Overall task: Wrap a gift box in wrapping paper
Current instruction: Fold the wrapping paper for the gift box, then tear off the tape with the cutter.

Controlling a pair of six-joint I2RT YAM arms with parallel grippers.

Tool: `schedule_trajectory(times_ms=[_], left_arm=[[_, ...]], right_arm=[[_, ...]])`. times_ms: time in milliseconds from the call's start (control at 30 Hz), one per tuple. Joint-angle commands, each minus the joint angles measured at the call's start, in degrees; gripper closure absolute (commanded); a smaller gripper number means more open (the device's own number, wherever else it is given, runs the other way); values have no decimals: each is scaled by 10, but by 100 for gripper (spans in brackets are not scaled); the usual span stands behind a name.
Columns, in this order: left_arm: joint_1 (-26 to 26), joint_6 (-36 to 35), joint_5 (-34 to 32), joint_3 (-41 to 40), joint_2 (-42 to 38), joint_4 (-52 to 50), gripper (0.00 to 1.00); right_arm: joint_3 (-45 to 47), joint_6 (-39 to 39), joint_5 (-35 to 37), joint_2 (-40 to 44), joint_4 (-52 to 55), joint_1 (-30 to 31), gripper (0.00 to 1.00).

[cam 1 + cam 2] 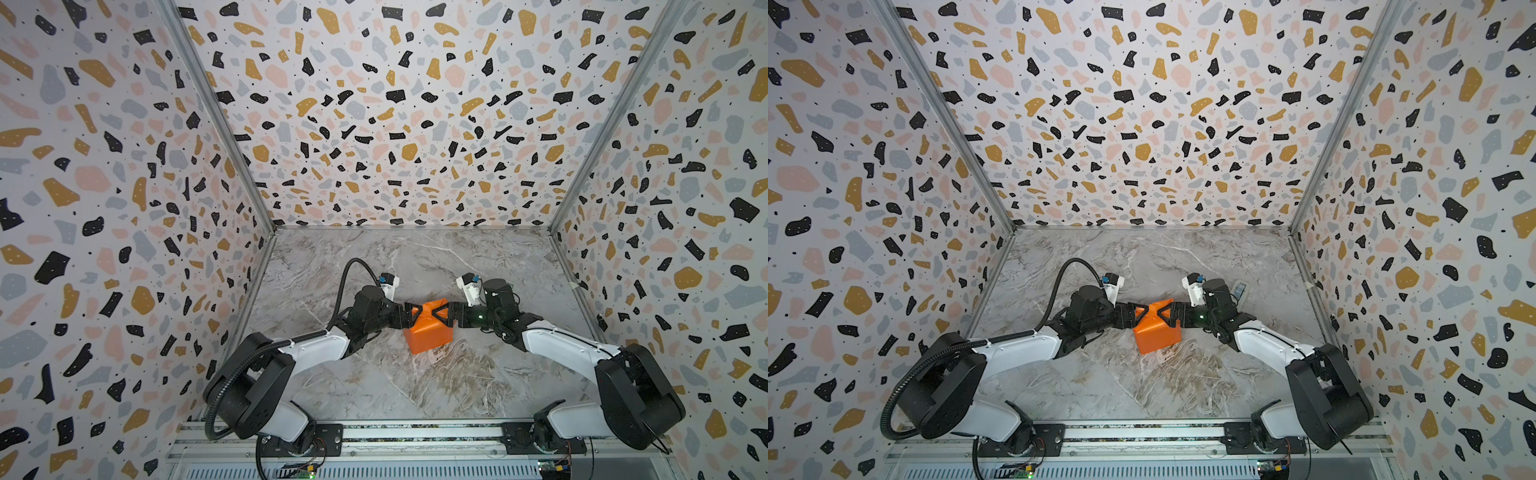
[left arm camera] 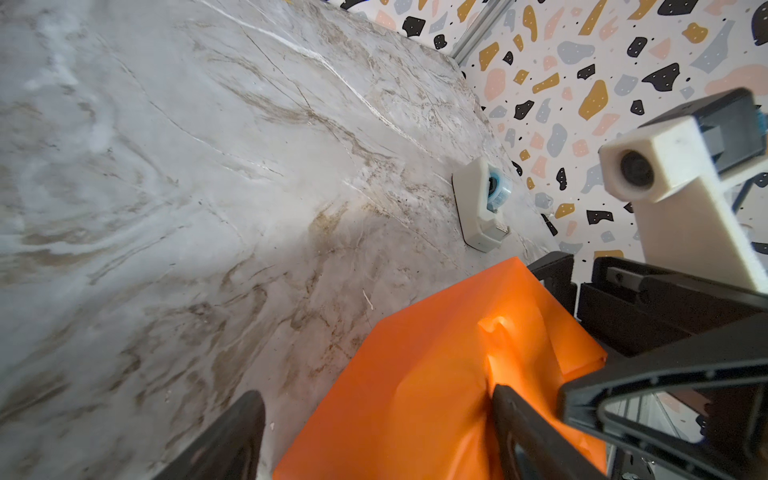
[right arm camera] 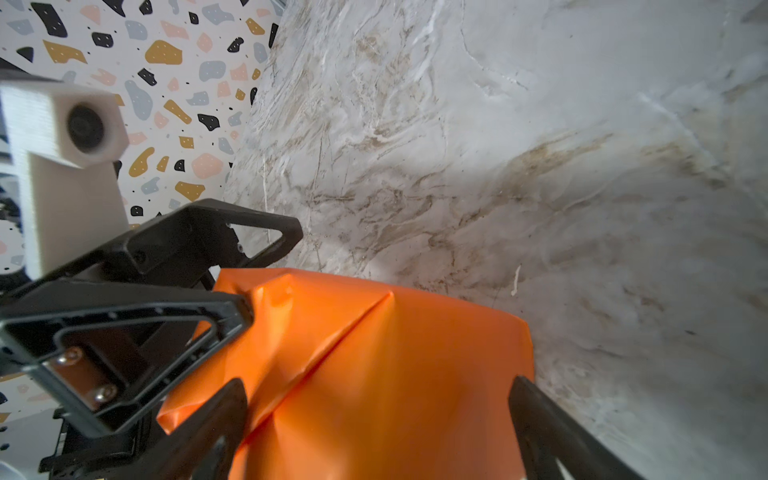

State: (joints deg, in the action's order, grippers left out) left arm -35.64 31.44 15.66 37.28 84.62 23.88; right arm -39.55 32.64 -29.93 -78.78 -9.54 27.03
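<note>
The left gripper (image 1: 412, 312), jaws spread, presses one fingertip (image 2: 515, 411) into a crease on top of the wrapping paper (image 1: 428, 334). The paper lies orange side out in the middle of the bench (image 1: 374, 386), folded right around the gift box, which is hidden inside. The right gripper (image 1: 437, 312), jaws wide, straddles the diagonal top flap and pinches nothing. To set this fold well, I judge both should press flat and stroke gently along the seam, so the flap cannot spring up or the parcel slide.
</note>
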Motion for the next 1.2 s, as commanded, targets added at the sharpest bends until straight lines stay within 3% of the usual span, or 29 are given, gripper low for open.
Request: schedule_trajectory(times_ms=[0, 200, 400, 667, 1000, 1167], left_arm=[[0, -36, -13, -16, 12, -75, 16], [0, -56, -30, -15, 5, -110, 16], [0, -59, -34, -11, 7, -114, 17], [-2, -63, -35, -5, 6, -119, 17], [-1, -60, -29, -8, -1, -113, 18], [-2, -61, -26, -9, -3, -112, 18]], right_arm=[[-55, -16, 3, 10, 36, -9, 1], [-94, -36, -6, 47, 84, -71, 1], [-88, -63, -4, 85, 154, -189, 2], [-45, -73, 40, 83, 172, -328, 12], [-38, -56, 32, -6, 136, -340, 39], [-20, -55, 24, -25, 108, -340, 46]])
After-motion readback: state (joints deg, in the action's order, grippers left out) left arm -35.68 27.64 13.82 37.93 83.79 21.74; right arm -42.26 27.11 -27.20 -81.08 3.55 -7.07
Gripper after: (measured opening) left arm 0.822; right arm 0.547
